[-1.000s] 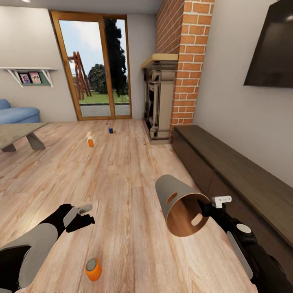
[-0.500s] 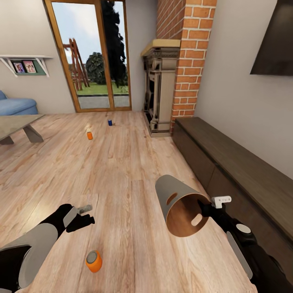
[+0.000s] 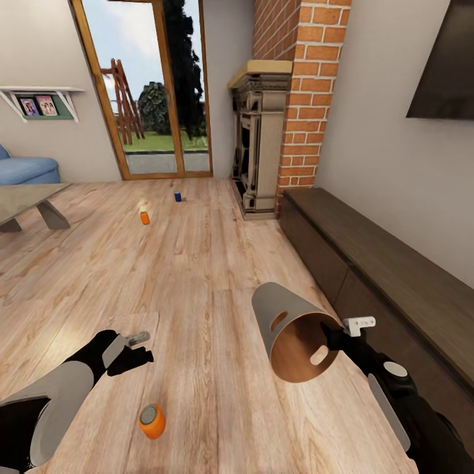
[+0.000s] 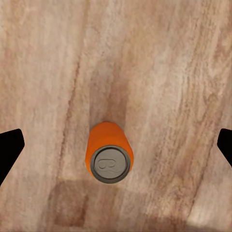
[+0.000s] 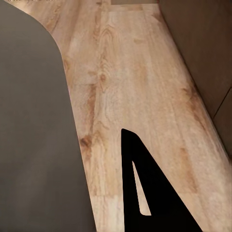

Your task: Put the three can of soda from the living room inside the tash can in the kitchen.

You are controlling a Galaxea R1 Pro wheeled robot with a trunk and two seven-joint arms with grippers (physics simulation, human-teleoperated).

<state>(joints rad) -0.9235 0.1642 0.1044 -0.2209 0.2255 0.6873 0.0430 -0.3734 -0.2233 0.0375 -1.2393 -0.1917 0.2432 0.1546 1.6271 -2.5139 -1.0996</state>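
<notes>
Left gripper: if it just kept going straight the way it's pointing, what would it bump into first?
Most likely the near orange soda can, standing upright on the wood floor between the left gripper's open jaws in the left wrist view. How far away it is remains unclear.

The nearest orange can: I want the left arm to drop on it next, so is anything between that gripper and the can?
Nothing visible. In the left wrist view the orange can stands upright on bare wood floor, between the left gripper's spread fingertips.
</notes>
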